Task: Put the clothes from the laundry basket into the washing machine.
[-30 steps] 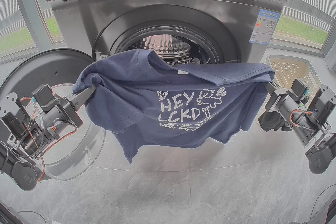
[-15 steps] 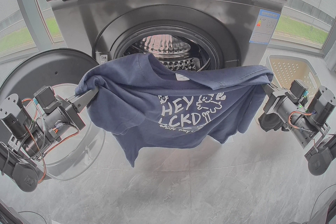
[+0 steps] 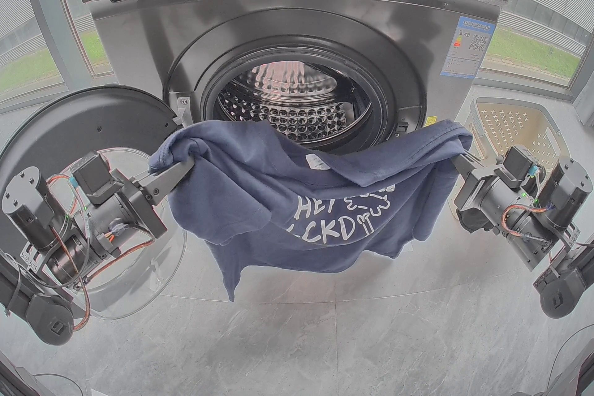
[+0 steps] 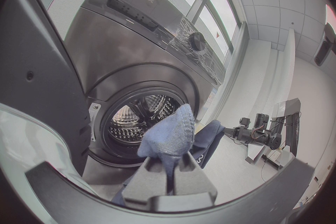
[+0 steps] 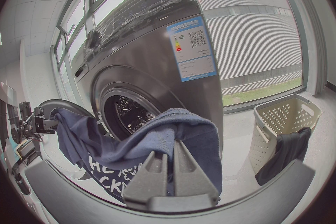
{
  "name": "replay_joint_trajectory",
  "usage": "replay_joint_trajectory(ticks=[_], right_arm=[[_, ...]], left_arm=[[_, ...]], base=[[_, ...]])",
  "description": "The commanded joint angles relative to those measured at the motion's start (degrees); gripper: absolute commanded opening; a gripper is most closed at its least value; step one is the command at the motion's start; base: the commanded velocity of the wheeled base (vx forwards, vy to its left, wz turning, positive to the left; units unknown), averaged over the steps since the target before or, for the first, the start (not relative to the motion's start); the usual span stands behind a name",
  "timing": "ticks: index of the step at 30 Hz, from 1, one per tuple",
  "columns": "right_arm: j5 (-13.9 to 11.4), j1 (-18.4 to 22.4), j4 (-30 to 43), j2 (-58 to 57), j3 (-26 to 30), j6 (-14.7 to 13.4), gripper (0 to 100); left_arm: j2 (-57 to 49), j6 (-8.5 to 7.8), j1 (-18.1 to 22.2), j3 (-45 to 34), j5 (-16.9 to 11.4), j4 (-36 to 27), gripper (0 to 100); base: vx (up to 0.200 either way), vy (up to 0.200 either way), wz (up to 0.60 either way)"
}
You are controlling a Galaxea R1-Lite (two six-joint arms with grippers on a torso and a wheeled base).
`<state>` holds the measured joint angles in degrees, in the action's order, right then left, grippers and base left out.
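A navy T-shirt (image 3: 297, 193) with white print hangs stretched between my two grippers, just below the open mouth of the washing machine (image 3: 297, 13). My left gripper (image 3: 185, 166) is shut on the shirt's left edge (image 4: 171, 133). My right gripper (image 3: 456, 159) is shut on its right edge (image 5: 182, 133). The steel drum (image 3: 291, 97) shows above the shirt. The beige laundry basket (image 3: 516, 128) stands on the floor to the right of the machine, with a dark garment (image 5: 285, 153) draped over its rim.
The round machine door (image 3: 86, 131) is swung open to the left, right behind my left arm. Grey tiled floor (image 3: 346, 329) lies in front of the machine. Windows run behind the machine on both sides.
Both grippers have drawn the shirt slightly forward, so the drum opening now shows above it. The print has folded and slackened.
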<state>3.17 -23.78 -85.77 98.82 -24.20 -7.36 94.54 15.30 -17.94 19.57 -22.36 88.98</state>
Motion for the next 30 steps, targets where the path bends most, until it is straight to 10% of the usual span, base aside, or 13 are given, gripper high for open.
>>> replay_joint_trajectory(ticks=[1,7,8,21,30], right_arm=[[0.08,-2.14,-0.1,0.59,0.91,-0.2,0],[0.08,-4.78,-0.27,2.87,4.25,-1.43,0],[0.08,-5.75,-0.27,2.96,5.39,-1.43,100],[0.35,-14.71,0.43,9.9,17.52,-2.83,100],[0.35,-14.89,0.26,20.54,1.87,-2.57,100]], left_arm=[[1.53,-0.01,-2.71,0.74,0.21,0.23,0],[3.02,-0.01,-7.02,4.96,1.35,0.14,0],[3.11,0.08,-7.28,5.57,1.35,0.14,0],[4.16,0.08,-10.27,11.72,1.79,-0.03,0],[3.81,0.17,-11.67,11.64,1.88,0.05,0]], base=[[0.0,0.0,0.0],[0.0,0.0,0.0],[0.0,0.0,0.0],[0.0,0.0,0.0],[0.0,0.0,0.0]])
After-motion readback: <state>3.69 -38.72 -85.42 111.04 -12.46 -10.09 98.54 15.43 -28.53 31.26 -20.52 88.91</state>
